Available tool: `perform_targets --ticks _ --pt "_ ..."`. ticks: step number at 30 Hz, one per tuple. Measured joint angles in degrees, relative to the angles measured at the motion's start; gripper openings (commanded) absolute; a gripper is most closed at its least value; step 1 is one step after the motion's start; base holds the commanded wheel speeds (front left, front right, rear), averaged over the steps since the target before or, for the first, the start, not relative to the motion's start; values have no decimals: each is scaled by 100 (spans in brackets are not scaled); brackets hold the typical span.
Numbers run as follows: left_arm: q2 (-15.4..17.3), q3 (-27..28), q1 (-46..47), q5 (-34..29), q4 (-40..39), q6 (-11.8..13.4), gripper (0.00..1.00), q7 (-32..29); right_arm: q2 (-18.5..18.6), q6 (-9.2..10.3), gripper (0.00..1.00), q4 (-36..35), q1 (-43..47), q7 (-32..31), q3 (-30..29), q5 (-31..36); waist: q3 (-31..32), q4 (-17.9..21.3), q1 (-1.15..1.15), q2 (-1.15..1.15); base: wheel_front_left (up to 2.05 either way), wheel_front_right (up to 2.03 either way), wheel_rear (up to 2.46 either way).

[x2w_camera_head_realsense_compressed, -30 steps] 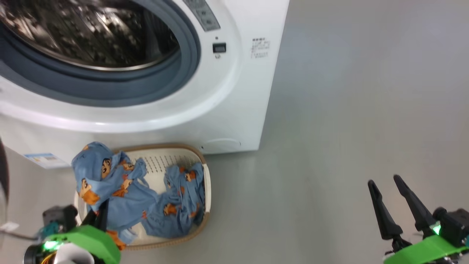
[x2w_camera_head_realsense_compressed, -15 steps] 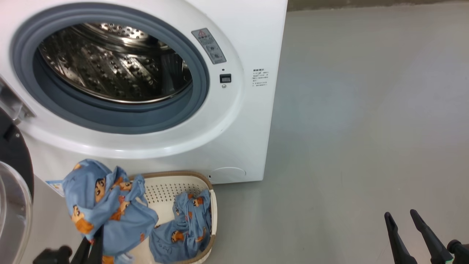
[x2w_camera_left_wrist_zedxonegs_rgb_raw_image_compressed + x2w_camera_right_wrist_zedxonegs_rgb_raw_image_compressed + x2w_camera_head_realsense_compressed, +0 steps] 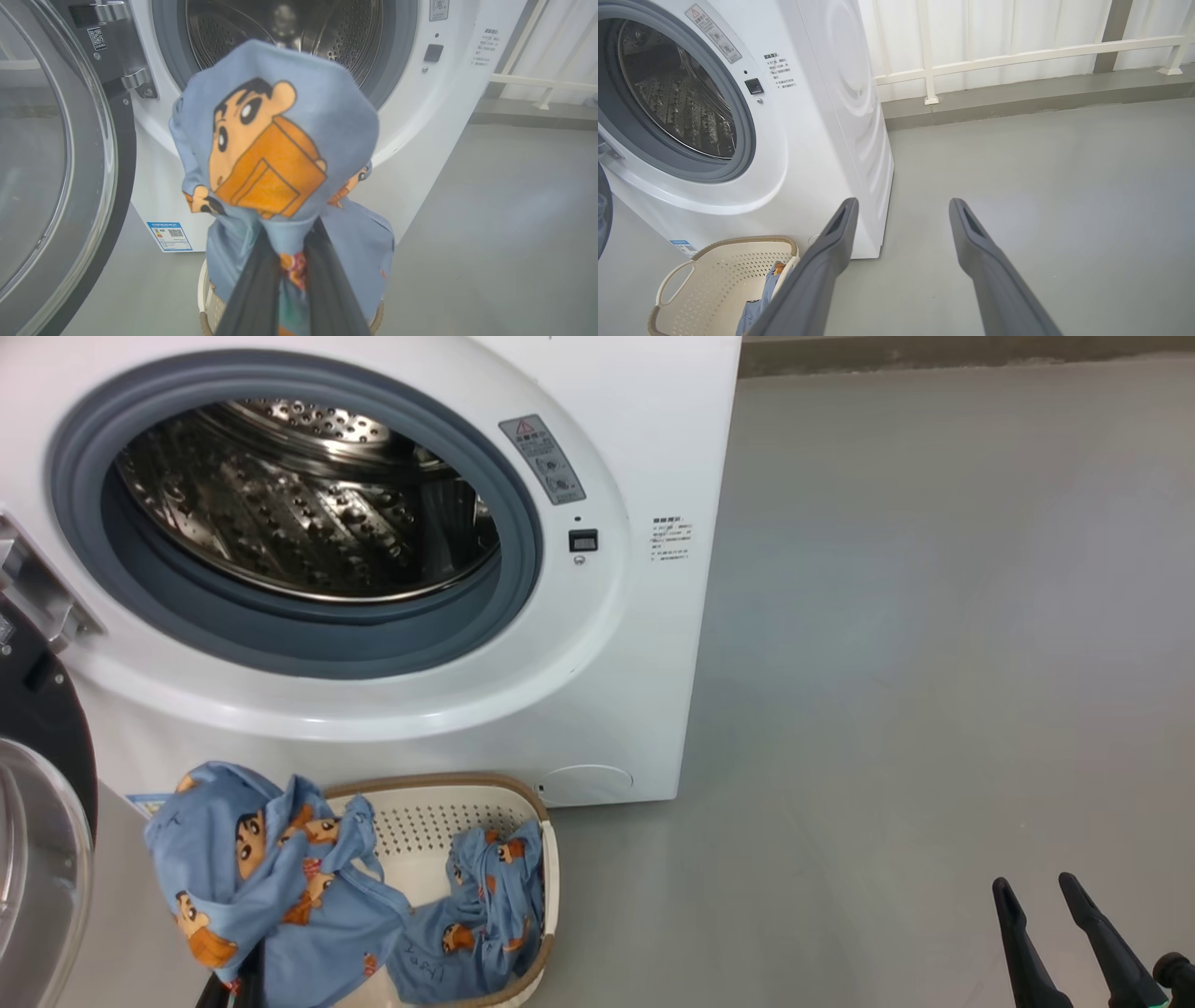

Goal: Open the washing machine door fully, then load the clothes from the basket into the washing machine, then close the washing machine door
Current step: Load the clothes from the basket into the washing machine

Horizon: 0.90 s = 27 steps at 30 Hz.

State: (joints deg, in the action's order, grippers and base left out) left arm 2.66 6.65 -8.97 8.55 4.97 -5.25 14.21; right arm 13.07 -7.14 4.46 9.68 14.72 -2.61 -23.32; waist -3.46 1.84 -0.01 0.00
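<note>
Clothes [image 3: 275, 154] bunch clamped between left gripper [image 3: 289, 238] fingers, hanging below washing machine drum [image 3: 299, 504] mouth; drum straight ahead, above, along fingers; remainder in basket [image 3: 439, 798] beneath drum; right gripper [image 3: 1032, 887] spread apart, empty, well right of drum

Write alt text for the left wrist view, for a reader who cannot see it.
The left gripper holds a light blue cartoon-print garment up in front of the washing machine and its steel drum. The door stands open at the left.
</note>
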Motion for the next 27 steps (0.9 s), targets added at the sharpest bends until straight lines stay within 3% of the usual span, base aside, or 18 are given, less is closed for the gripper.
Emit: perform_targets --ticks 7,18,27 --pt "-9 -38 304 80 41 -5 0 -1 -16 0 100 -48 -25 0 -4 0 -227 -30 0 0 0 0 0" --pt "-31 33 2169 108 457 -119 0 0 -22 0 100 -143 -518 0 5 -9 -893 20 1 0 0 0 0" --pt "209 77 4190 -142 1833 -166 0 43 -108 0 100 -229 -1132 0 167 -48 -1606 234 2 0 0 0 0"
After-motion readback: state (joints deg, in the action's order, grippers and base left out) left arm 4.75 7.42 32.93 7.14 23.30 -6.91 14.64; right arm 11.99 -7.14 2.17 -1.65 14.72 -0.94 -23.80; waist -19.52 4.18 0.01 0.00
